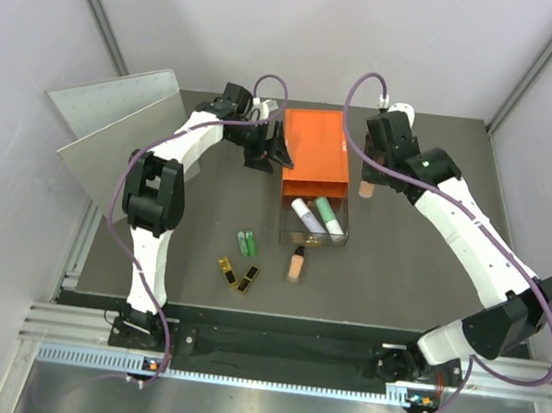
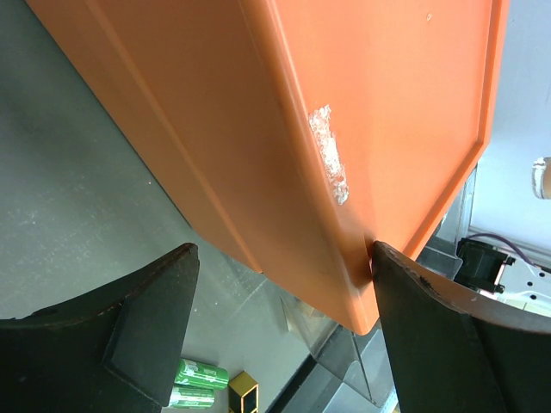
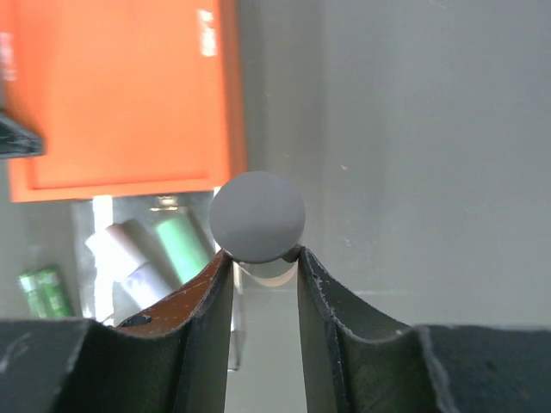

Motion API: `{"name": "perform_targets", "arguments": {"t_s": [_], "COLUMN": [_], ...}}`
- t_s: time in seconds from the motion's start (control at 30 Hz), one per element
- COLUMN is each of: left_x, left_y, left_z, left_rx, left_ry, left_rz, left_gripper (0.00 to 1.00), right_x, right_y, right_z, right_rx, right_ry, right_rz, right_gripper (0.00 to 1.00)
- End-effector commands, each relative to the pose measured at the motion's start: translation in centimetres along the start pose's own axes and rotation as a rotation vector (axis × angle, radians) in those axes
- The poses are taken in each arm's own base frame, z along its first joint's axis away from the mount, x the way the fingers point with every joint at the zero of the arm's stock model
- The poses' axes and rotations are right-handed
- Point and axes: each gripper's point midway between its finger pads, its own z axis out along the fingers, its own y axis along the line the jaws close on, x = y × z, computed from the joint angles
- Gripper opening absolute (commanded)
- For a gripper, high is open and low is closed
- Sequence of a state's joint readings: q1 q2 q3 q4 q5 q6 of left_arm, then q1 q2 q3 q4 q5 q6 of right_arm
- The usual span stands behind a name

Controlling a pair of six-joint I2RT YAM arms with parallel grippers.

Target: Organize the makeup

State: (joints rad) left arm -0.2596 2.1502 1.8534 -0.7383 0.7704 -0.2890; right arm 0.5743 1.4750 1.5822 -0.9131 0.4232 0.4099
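Closest up, 2 dark fingers [image 3: 215, 301] of the right claw [image 3: 261, 280], drawn narrow and pinching a small bottle [image 3: 258, 215] just below its round, matte grey cap. Peach body, held upright, just beside the right side of the orange box [image 1: 315, 151].

Left claw [image 2: 282, 258] spread wide at the box's left side: 1 finger against the box's near corner edge, the other apart from the wall. Nothing gripped. Smooth, glossy orange plastic with raised ribs and 2 scraped white patches.

Clear drawer [image 1: 346, 225] pulled out from the box's near end, holding 1 green stick [image 1: 329, 211] and 1 pale stick [image 1: 302, 210], both lying slantwise.

On the mat [image 1: 398, 282] in front of the drawer: 2 green tubes [image 1: 246, 242] lying side by side and touching; nearer the arm bases, 2 flat cases [image 1: 237, 275], black with gold, just beside each other; to their right, a second peach bottle [image 1: 296, 264] with a black cap, lying on its side near the drawer's front.

Dark grey, faintly grainy mat. Pale grey walls [image 1: 308, 29] on 3 sides. Dull metal sheet [image 1: 114, 131] leaning at the left.
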Motion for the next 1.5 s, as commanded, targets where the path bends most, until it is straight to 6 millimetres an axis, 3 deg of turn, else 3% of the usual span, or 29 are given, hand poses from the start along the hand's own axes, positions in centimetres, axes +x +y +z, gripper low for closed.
{"name": "perform_targets", "arguments": {"t_s": [0.0, 0.33, 0.8, 1.07, 1.33, 1.43, 1.47], "left_x": [2.7, 2.7, 2.7, 2.7, 2.8, 2.7, 2.7], "left_y": [7.2, 7.2, 7.1, 7.1, 7.2, 7.2, 7.2], "left_z": [1.8, 1.7, 1.8, 1.6, 1.7, 1.7, 1.7], "left_rx": [-0.245, -0.247, -0.242, -0.248, -0.249, -0.250, -0.250], "left_ry": [0.083, 0.086, 0.086, 0.083, 0.085, 0.083, 0.082], "left_rz": [-0.027, -0.026, -0.026, -0.025, -0.029, -0.028, -0.027], "left_gripper": [0.84, 0.84, 0.84, 0.84, 0.84, 0.84, 0.84], "right_x": [-3.3, -0.1, 5.7, 8.7, 11.5, 11.9, 11.7], "right_y": [3.4, 10.3, 16.0, 18.0, 18.0, 17.9, 17.8], "right_z": [-1.3, -0.8, 0.6, 1.3, 2.5, 2.7, 2.7], "right_rx": [-0.151, -0.326, -0.479, -0.551, -0.525, -0.510, -0.503], "right_ry": [-0.097, -0.027, 0.148, 0.263, 0.381, 0.399, 0.392], "right_rz": [-0.004, -0.102, -0.173, -0.175, -0.191, -0.178, -0.176], "right_gripper": [0.00, 0.00, 0.00, 0.01, 0.01, 0.08, 0.24]}}
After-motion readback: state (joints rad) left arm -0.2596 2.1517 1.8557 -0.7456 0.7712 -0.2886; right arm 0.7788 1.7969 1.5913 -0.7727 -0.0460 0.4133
